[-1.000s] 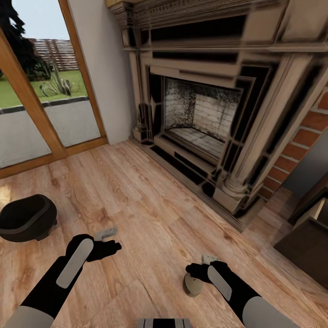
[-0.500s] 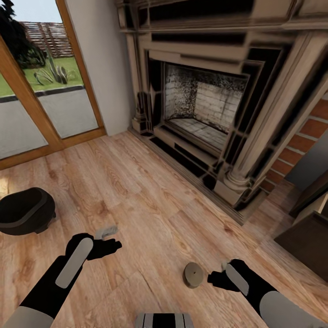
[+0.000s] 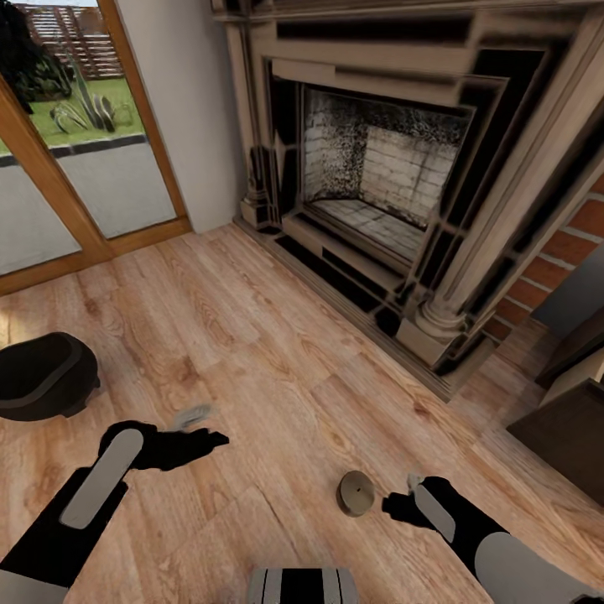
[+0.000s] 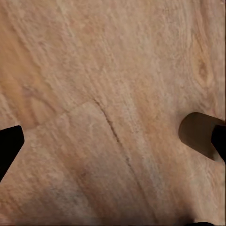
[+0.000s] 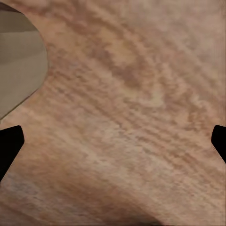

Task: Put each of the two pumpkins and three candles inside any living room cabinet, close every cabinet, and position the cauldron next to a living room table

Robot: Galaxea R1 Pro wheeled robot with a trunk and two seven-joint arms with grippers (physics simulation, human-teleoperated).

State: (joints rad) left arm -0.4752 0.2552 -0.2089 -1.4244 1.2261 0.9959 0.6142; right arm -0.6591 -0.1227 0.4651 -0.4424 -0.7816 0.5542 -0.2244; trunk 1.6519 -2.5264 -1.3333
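One grey-beige candle [image 3: 356,492] stands upright on the wooden floor, and its edge shows in the right wrist view as the candle [image 5: 19,61]. My right gripper [image 3: 398,500] hovers just right of it, open and empty, its dark fingertips [image 5: 9,146] wide apart over bare boards. The black cauldron [image 3: 42,377] sits on the floor at the far left. My left gripper [image 3: 203,428] hangs open over the floor between the cauldron and the candle, with fingertips [image 4: 7,146] spread. A dark-brown cabinet [image 3: 560,440] shows at the right edge. No pumpkin is in view.
A large stone fireplace [image 3: 377,193] with a raised hearth fills the wall ahead. Glass doors with a wooden frame [image 3: 50,193] stand at the left. A brick wall [image 3: 579,226] rises at the right. Open floorboards lie between my arms and the hearth.
My right gripper, a second ago down on the candle, has let go and drawn off to the right; the candle stays upright. The left arm swung slightly left. The head view shifted.
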